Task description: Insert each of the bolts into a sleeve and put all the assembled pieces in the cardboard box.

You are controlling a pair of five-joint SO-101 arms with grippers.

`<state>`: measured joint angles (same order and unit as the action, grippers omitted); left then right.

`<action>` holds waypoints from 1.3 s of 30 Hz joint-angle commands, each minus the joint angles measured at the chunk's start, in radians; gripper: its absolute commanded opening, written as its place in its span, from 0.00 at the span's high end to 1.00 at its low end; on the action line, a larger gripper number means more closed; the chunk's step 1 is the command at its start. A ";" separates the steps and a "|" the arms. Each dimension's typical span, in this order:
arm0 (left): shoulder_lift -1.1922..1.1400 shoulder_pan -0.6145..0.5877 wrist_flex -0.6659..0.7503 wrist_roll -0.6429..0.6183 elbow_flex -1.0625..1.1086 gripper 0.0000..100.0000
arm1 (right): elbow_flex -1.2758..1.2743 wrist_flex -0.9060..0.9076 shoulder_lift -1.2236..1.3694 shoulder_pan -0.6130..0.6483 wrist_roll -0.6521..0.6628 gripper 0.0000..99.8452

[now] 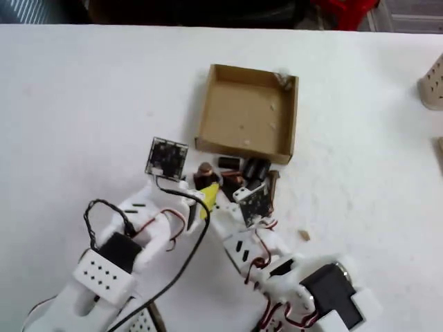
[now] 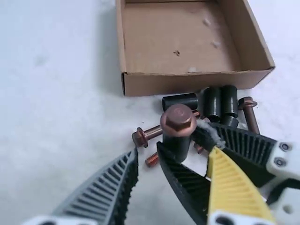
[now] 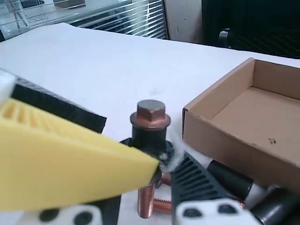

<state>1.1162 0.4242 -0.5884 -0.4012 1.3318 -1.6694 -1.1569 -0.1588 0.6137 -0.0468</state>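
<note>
My right pincer [image 3: 164, 157] clamps 1 upright sleeve [image 3: 149, 138] with its bolt [image 3: 150, 112] seated, beside the cardboard box [image 1: 242, 148] at the table [image 1: 83, 83] centre. My left pincer [image 2: 147, 152] gapes narrowly, empty.

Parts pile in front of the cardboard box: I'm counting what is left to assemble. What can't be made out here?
High view: loose sleeves and bolts lie partly under a wrist camera, too small to count.
Left wrist view: the right gripper covers some sleeves and bolts behind it.
Right wrist view: the cardboard box and loose sleeves are cut off by the picture's edges.
</note>
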 commanded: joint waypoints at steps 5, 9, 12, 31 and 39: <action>0.015 -0.004 -0.078 -0.063 -0.201 0.75 | -0.006 -0.028 -0.039 -0.010 -0.003 0.98; 0.044 -0.008 -0.077 -0.081 -0.204 0.75 | -0.006 -0.027 -0.038 -0.010 -0.003 0.98; 0.142 -0.012 -0.115 -0.077 -0.196 0.77 | -0.006 -0.024 -0.038 -0.010 -0.003 0.98; 0.476 -0.389 -0.112 0.104 0.164 0.98 | -0.006 -0.019 -0.042 -0.110 -0.003 0.98; 0.478 -0.395 -0.101 0.107 0.348 0.98 | -0.005 0.044 -0.088 -0.134 -0.005 0.98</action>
<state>1.5781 0.0361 -0.7265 -0.3076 1.6387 -1.6694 -1.1278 -0.1741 0.5017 -0.0468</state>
